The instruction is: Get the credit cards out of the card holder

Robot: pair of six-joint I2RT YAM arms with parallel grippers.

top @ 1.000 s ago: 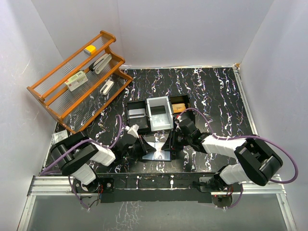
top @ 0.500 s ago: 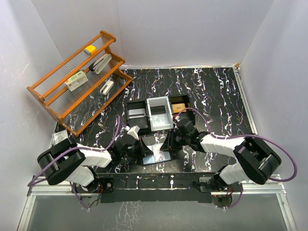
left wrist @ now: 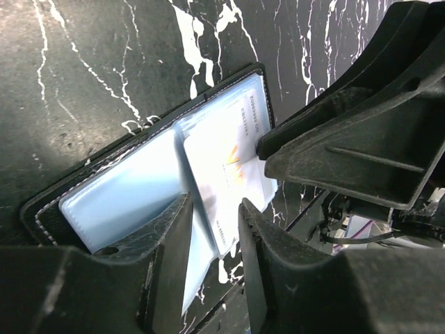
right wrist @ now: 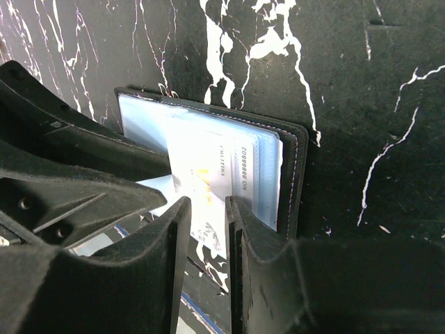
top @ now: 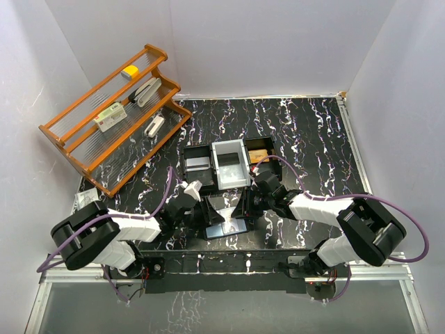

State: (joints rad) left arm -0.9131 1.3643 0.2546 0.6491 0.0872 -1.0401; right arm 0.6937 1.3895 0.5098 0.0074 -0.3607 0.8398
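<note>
while the card holder [top: 228,226] lies opened flat, blue-grey pockets up, on the black marbled table [top: 313,139] near its front edge, just in front of the three-compartment tray [top: 215,169], the left gripper [top: 207,212] and right gripper [top: 245,207] crowd it from either side. left gripper: jaws a narrow gap apart, nothing clamped, low over the holder with a white card [left wrist: 229,167] showing through the gap, skewed and part out of its pocket. right gripper: jaws also narrowly parted, gripping nothing, a fingertip [left wrist: 268,147] at the card's edge.

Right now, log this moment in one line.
card holder open on table | credit card partly out | left hand open at card | right hand at holder, grip unclear
</note>
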